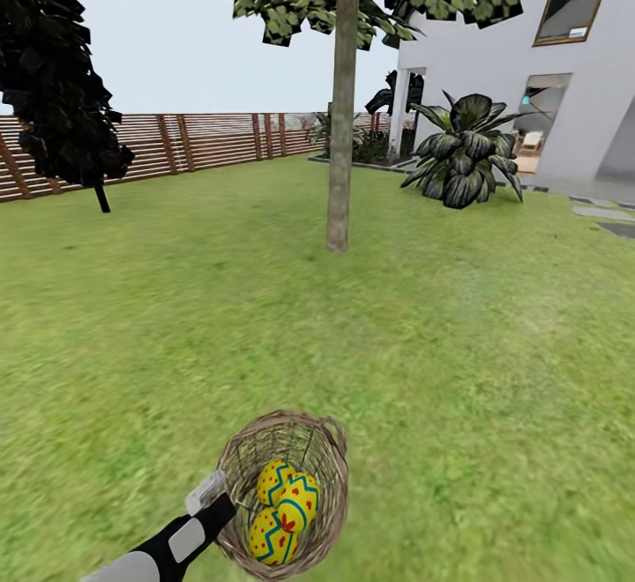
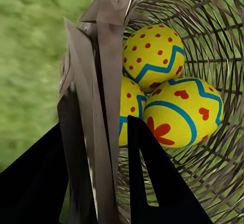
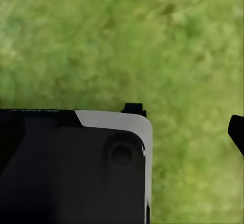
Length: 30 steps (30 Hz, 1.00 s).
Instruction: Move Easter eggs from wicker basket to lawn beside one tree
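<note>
Nearest in the head view, the left hand (image 1: 212, 496) is clamped on the rim of the basket (image 1: 328, 450), one finger (image 2: 152, 183) inside the weave and the other outside it, so the wall is pinched between them. The basket is seen tilted, its mouth turned up toward the head camera and its long axis running from there down toward the grass. All three eggs (image 1: 280, 511) are lodged in its low end, touching one another; their long axes cannot be told apart for sure.

A steady, level carry is called for, judged from that tilt: the mouth should be kept up so nothing rolls out.

The right hand (image 3: 235, 132) is wide open; lawn (image 3: 152, 40) is seen beneath it.

Further out, the tree (image 1: 341, 123) stands upright, well apart from the basket. A set-down beside its trunk would serve.
</note>
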Available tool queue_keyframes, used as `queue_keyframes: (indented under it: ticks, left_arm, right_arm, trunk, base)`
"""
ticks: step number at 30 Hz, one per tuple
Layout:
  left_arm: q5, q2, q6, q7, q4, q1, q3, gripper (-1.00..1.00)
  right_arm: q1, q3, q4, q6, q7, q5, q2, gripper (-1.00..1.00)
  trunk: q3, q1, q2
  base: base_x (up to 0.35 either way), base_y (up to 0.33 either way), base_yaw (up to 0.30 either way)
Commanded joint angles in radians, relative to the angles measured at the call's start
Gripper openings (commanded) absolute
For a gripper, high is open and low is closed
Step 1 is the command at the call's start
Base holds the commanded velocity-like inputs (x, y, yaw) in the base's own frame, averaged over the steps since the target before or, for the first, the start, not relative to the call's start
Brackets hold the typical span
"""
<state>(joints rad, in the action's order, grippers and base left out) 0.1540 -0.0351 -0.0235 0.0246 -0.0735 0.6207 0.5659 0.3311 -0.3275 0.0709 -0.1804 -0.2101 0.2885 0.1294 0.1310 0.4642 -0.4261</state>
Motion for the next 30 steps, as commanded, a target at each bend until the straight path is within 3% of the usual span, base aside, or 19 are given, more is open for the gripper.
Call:
queue_keyframes:
  ticks: [1,30]
  left_arm:
    - [0.012,0.0,-0.003,0.003,-0.002,0.001,0.002,-1.0]
    - [0.012,0.0,-0.004,0.001,-0.002,0.001,0.002,-1.0]
  right_arm:
    - [0.002,-0.008,0.004,-0.007,0.0,0.007,0.001,1.0]
    - [-0.006,-0.007,0.001,-0.002,0.0,0.009,-0.005,1.0]
  trunk:
    - [0.002,0.001,-0.002]
    - [0.002,0.001,-0.002]
  base:
    - [0.341,0.0,0.0]
    - [0.341,0.0,0.0]
